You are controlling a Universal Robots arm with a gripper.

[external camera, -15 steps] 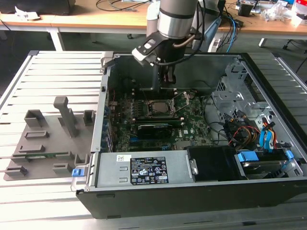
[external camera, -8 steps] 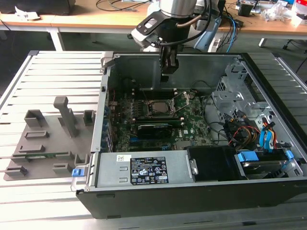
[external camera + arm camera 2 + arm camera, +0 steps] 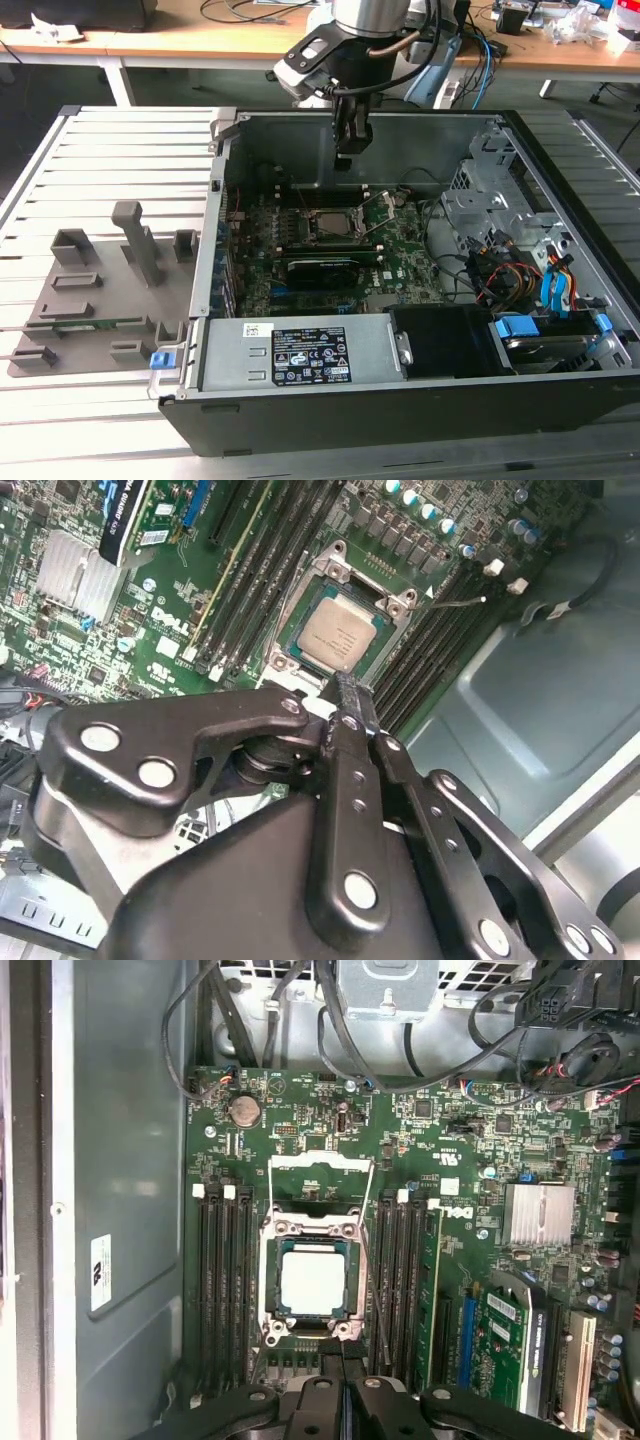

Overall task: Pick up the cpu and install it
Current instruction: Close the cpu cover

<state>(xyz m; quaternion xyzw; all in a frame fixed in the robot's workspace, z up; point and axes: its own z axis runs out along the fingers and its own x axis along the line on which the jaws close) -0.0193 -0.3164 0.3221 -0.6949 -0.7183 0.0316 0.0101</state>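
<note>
**Chip in socket, gripper above**

An open computer case [image 3: 300,405] exposes its green motherboard [image 3: 470,1160]. The gripper [image 3: 344,162] hangs over the board with its fingers pressed together and nothing visible between them. Directly beneath its tips, the cpu [image 3: 312,1282] lies flat inside the socket [image 3: 268,1290], whose metal frame is folded open.

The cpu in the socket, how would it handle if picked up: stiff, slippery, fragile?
Probably stiff: the cpu looks like a flat square with a metal top. Likely slippery, since that pale top looks smooth and its edges are thin. Probably awkward to grasp too: it lies low inside the socket frame, leaving little side to pinch.
</note>
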